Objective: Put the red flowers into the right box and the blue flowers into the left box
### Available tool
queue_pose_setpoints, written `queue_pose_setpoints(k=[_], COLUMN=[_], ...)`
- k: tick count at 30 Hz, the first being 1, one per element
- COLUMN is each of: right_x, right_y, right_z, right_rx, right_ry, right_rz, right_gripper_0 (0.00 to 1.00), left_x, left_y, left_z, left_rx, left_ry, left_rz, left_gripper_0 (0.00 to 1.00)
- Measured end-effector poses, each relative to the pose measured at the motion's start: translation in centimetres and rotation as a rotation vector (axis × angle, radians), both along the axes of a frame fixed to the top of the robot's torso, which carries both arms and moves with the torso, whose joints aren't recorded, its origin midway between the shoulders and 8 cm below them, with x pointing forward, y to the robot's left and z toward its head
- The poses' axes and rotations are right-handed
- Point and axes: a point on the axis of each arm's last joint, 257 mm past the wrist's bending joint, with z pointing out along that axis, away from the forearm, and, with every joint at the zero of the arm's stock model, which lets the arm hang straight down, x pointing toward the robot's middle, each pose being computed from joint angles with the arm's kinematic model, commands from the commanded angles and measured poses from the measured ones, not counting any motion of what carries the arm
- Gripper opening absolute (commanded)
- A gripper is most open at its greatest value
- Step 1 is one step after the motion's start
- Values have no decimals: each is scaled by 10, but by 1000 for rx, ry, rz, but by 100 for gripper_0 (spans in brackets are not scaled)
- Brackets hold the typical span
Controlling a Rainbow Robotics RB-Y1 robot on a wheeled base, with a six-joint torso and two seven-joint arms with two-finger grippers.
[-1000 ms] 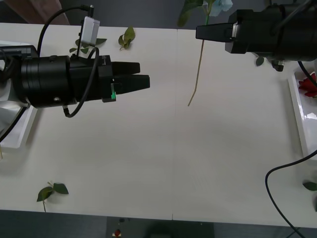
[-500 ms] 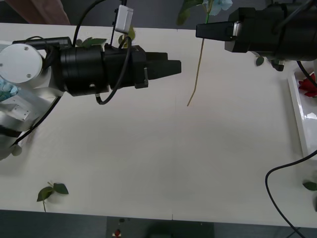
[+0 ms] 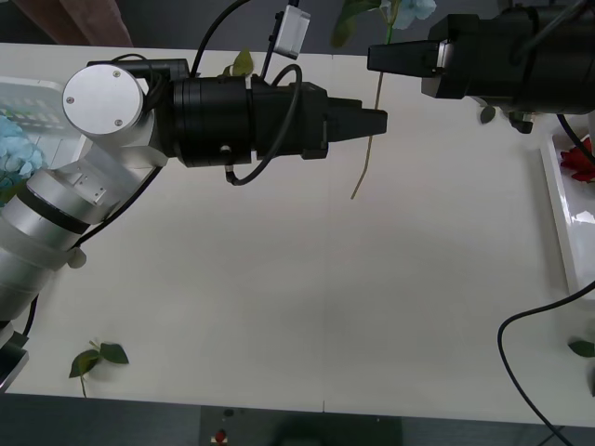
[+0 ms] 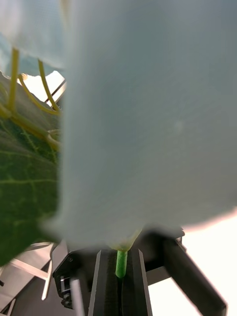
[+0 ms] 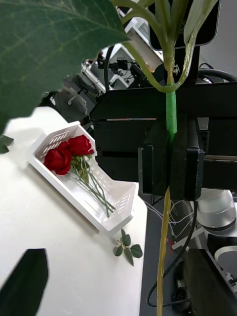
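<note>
I found the sorting well advanced: several deep-red artificial roses (image 5: 66,152) lay in the shallow white plastic tray on my right (image 5: 116,207), and pale sky-blue hydrangea heads (image 3: 14,153) sat in the slotted white basket tray on my left (image 3: 37,93). Whether all the roses were in I could not tell from what I saw. One blue hydrangea with a long thin stem (image 3: 372,125) remained outside the boxes, clenched near the top of its stem by my right gripper (image 3: 376,60) above the far side of the white table (image 3: 307,297). Its long axis ran nearer to level than upright, head toward the far side, bare stem end toward the near side, free of the tabletop as far as I could judge. My left gripper (image 3: 381,121) was reaching just beside that stem with fingers parted on either side of it in the wrist view; I judged a handover to be in hand, with placement in the left box outstanding
</note>
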Motion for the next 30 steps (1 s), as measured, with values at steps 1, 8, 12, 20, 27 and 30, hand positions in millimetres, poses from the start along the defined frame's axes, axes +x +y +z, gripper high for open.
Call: queue_pose_setpoints(k=[1, 8, 12, 20, 27, 30], right_x=[0, 0, 0, 2, 2, 2], right_y=[0, 0, 0, -1, 0, 0], right_z=[0, 0, 0, 0, 0, 0], right_rx=[0, 0, 0, 1, 1, 1], right_ry=[0, 0, 0, 1, 1, 1], right_rz=[0, 0, 0, -6, -6, -6], right_gripper_0=[0, 0, 0, 48, 100, 100], left_x=[0, 0, 0, -2, -2, -2], left_y=[0, 0, 0, -2, -2, -2], left_z=[0, 0, 0, -1, -1, -1], left_rx=[0, 0, 0, 0, 1, 0], left_ry=[0, 0, 0, 3, 3, 3], left_rz=[0, 0, 0, -6, -6, -6], left_gripper_0=[0, 0, 0, 0, 0, 0])
